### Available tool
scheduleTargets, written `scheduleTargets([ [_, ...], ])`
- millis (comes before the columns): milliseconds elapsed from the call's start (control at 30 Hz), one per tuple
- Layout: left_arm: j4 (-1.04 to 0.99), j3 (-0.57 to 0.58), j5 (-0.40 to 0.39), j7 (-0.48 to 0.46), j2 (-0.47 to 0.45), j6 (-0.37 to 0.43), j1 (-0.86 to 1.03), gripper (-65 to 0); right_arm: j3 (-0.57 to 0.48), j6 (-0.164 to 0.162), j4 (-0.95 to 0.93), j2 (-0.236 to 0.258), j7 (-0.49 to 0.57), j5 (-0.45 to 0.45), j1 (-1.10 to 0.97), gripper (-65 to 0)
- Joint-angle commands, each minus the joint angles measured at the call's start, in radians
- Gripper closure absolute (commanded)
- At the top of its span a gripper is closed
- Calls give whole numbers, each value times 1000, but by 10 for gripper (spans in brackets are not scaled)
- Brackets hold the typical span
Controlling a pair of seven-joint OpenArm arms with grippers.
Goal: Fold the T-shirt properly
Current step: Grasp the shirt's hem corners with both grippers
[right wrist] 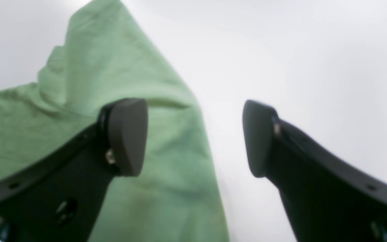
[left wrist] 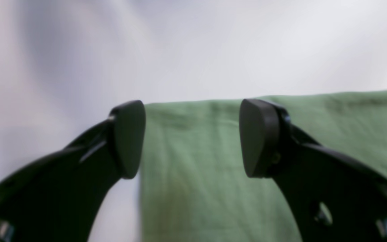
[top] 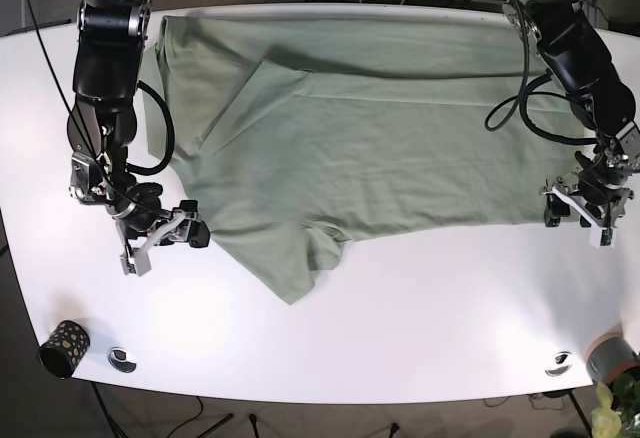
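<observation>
- White surface (top: 400,328), bare along the near edge apart from a small dark cup (top: 62,347) at the near corner and a grey roll (top: 610,358) at the other.
- Green shirt (top: 400,148) spread across the middle and far part, one sleeve (top: 300,258) pointing toward the near edge, a diagonal crease running in from the far corner; judged not yet folded.
- Right tool (top: 160,234) low beside the shirt's side edge near that sleeve, spread wide with nothing between the pads; in its wrist view, one pad (right wrist: 126,136) over cloth, the other over bare white, straddling the edge, probably to pinch it.
- Left tool (top: 585,208) at the opposite side edge, likewise spread wide and empty; hem corner lying between its pads (left wrist: 129,137) in the wrist view.
- Placed at opposite ends, presumably to lift both sides together and keep the fold square.
</observation>
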Motion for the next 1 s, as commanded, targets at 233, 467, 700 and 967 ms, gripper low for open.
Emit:
scheduleTargets([
  [233,17,-5,-16,-49,-25,1,-24,-403,-129,1,-194,26,185,11,92,-415],
  [467,16,-9,-16,-49,-25,1,-19,-403,-160,1,-198,-14,188,9,84,-415],
  [700,16,-8,-13,-44,-45,1,-19,-483,-163,1,-199,-48,188,8,69,-396],
  [967,14,-5,-11,-44,-48,87,-19,-496,-163,1,-199,-62,203,8,65,-281],
])
